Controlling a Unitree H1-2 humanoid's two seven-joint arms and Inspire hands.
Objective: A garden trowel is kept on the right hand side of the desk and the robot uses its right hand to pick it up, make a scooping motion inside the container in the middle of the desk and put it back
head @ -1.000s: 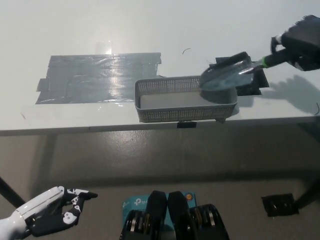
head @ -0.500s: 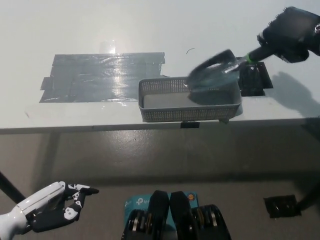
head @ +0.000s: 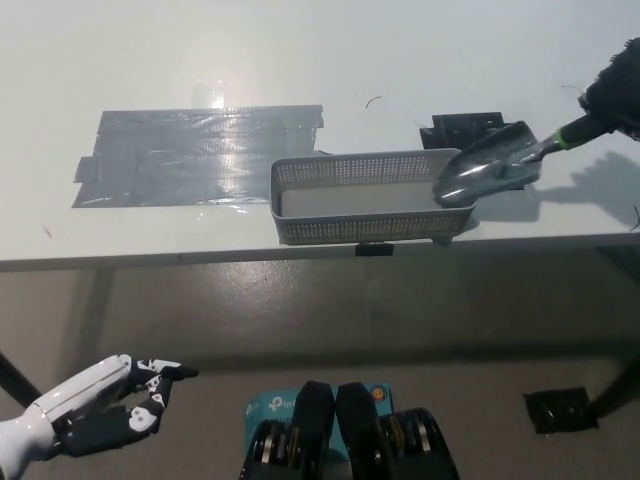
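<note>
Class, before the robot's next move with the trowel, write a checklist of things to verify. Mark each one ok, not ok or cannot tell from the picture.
1. Right hand holds the trowel by its handle: ok.
2. Trowel blade is over the right end of the basket: ok.
3. Blade tip touches the basket floor: cannot tell.
4. Black mark on the desk behind the basket has nothing lying on it: ok.
5. Left hand is open and low, below the desk edge, out of the way: ok.
6. Basket sits fully on the desk: cannot tell; its front wall is right at the edge.
</note>
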